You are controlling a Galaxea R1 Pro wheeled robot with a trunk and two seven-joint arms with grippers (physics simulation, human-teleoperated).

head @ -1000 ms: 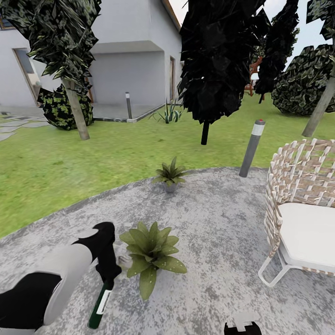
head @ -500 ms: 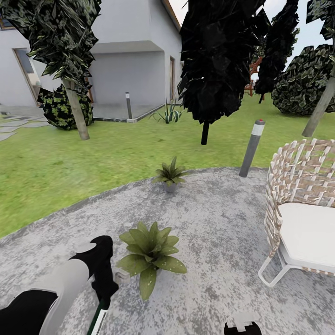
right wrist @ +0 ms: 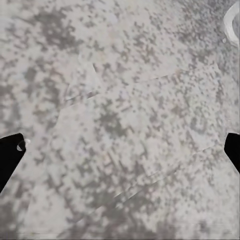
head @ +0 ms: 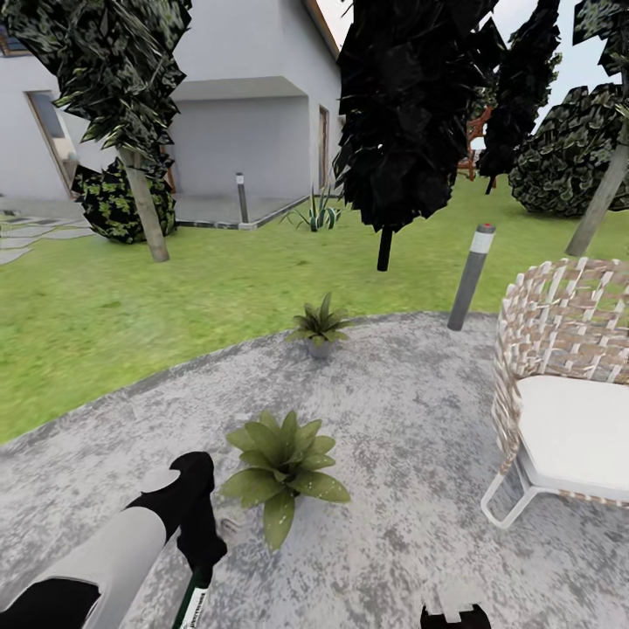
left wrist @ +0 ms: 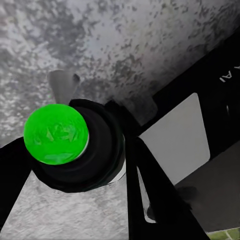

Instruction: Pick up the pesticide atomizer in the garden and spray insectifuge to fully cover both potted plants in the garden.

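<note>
Near the lower left of the head view, my left gripper (head: 200,549) is shut on the pesticide atomizer (head: 191,604), a slim dark green bottle with a white label that hangs down past the picture's edge. The left wrist view looks along the atomizer (left wrist: 56,134) at its bright green round end, with a black finger (left wrist: 150,200) against its side. One potted plant (head: 279,463) stands on the paved patio (head: 393,411) just right of the left gripper. The other potted plant (head: 320,326) sits farther off at the patio's rim. My right gripper (right wrist: 121,152) is open over bare paving.
A woven chair (head: 568,384) with a white cushion stands at the right. A grey bollard lamp (head: 470,278) rises at the patio's far edge. Lawn (head: 131,306), trees and a white house lie beyond.
My left arm has drawn back and down with the atomizer, so less of the bottle shows. The view has shifted slightly.
</note>
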